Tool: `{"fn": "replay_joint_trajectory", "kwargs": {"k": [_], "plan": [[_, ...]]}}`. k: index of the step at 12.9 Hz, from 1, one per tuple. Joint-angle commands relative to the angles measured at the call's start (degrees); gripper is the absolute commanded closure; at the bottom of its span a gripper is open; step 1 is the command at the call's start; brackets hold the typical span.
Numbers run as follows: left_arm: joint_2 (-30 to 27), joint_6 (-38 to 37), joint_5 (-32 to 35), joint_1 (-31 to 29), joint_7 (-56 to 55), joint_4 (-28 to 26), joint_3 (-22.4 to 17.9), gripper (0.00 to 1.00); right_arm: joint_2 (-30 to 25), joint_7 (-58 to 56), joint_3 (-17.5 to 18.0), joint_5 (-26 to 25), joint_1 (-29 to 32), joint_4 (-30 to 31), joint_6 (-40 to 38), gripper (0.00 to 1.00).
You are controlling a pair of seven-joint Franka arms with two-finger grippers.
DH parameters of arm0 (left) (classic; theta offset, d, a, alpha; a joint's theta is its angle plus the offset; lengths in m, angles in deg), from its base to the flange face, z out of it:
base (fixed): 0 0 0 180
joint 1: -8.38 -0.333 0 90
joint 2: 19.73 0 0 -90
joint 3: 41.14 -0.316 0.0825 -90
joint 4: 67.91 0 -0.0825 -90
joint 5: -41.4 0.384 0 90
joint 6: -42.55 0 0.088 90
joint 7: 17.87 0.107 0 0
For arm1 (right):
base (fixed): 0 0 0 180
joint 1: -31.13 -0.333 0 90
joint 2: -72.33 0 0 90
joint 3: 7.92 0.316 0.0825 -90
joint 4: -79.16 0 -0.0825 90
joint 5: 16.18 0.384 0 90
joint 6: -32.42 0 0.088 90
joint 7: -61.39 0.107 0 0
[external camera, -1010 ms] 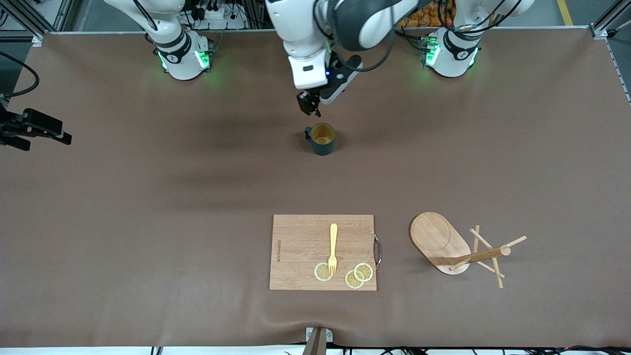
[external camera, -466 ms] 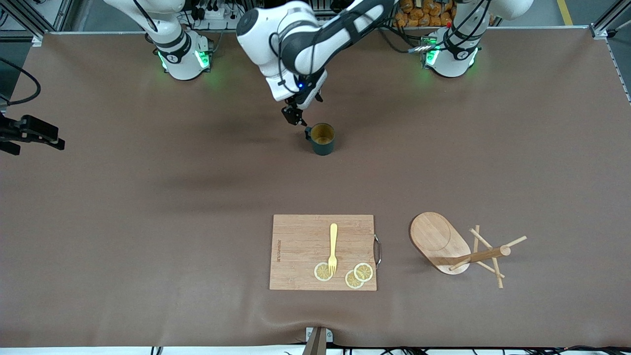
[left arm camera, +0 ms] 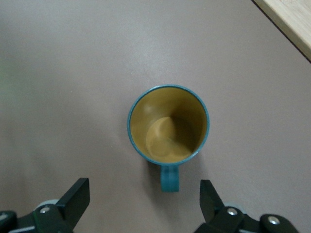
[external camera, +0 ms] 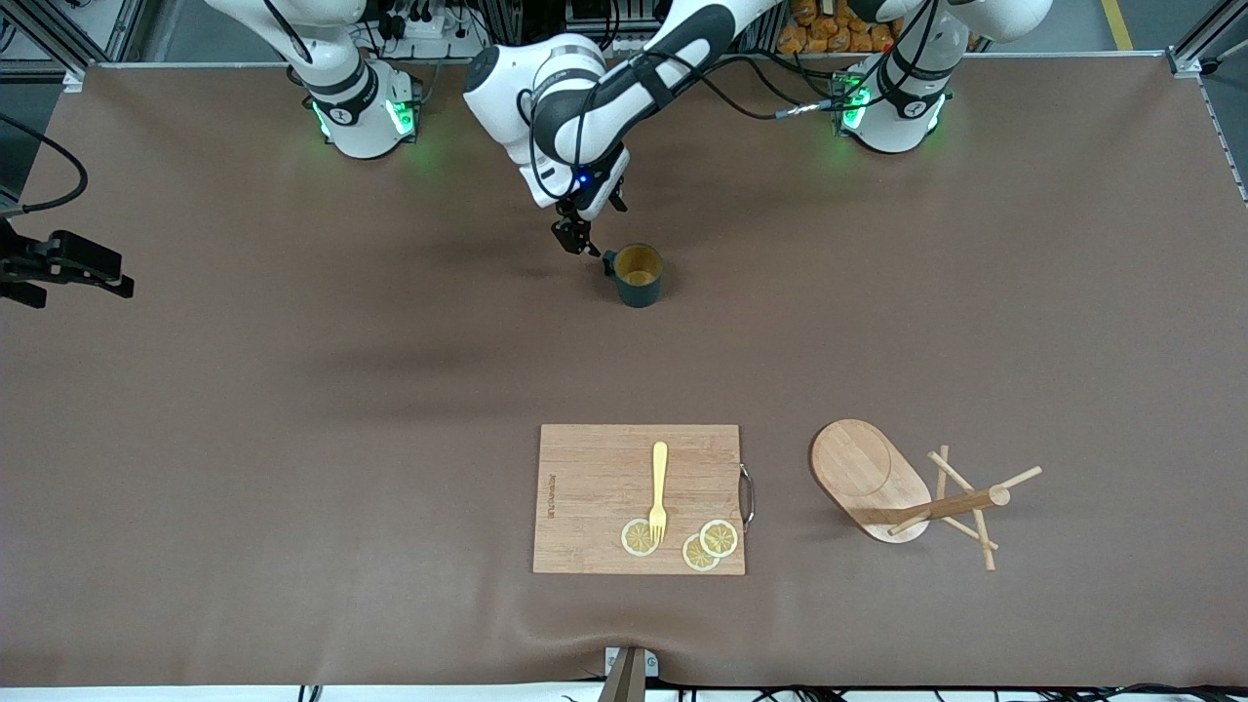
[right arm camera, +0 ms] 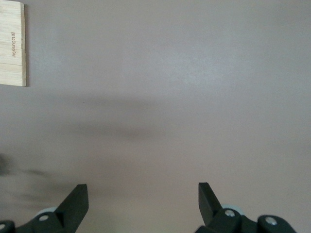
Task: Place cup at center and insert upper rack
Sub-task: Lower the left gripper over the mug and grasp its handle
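The left gripper (external camera: 575, 237) has swung down from over the bare table toward the right arm's end and now sits low just beside the handle of the cup (external camera: 639, 274), its fingers (left arm camera: 75, 199) spread wide and holding nothing. The cup has not moved; it stands upright on the brown table (external camera: 292, 390), apart from the gripper. The rack (external camera: 912, 492) stands upright on its base near the cutting board (external camera: 595, 487), unchanged. The right gripper (external camera: 68, 263) waits at the table's edge at the right arm's end, its fingers (right arm camera: 77, 201) apart and empty, shifted slightly.
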Motion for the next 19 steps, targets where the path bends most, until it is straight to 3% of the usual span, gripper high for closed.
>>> {"fn": "replay_joint_trajectory", "kwargs": {"k": [1, 7, 12, 13, 15, 16, 17, 19], "plan": [[1.7, 1.8, 1.0, 3.7, -1.2, 1.9, -4.5, 0.00, -0.6, -0.4, 0.6, -0.8, 0.3, -1.0, -1.4, 0.00], [2.8, 5.7, 1.1, 3.7, -2.3, 2.8, -6.2, 0.03, -0.8, 0.1, 0.7, -0.5, -0.7, -3.0, -5.0, 0.00], [4.6, 5.7, 0.3, 3.7, -5.3, 2.6, -6.2, 0.14, -1.2, 0.0, -0.3, -1.0, -3.4, -3.0, -4.6, 0.00], [4.7, 5.7, 0.2, 3.5, -5.6, 2.6, -6.2, 0.16, -1.2, -0.1, -2.6, -0.9, -4.7, -3.0, -4.5, 0.00], [4.7, 5.7, 0.0, 3.2, -6.1, 2.6, -6.2, 0.22, -1.2, -0.4, -11.8, -0.8, -13.3, -3.0, -4.4, 0.00], [4.8, 5.7, -1.1, 3.0, -6.0, 2.8, -6.2, 0.26, -1.2, -0.2, -13.8, -0.3, -15.3, -3.0, -4.4, 0.00], [4.7, 5.7, -1.9, 2.4, -6.1, 2.8, -6.2, 0.33, -1.2, 0.1, -13.8, -0.6, -15.3, -3.0, -4.4, 0.00], [4.6, 5.7, -2.2, 2.3, -6.8, 2.7, -6.2, 0.54, -1.0, 0.1, -13.8, -0.1, -15.3, -2.9, -4.4, 0.00]]}}
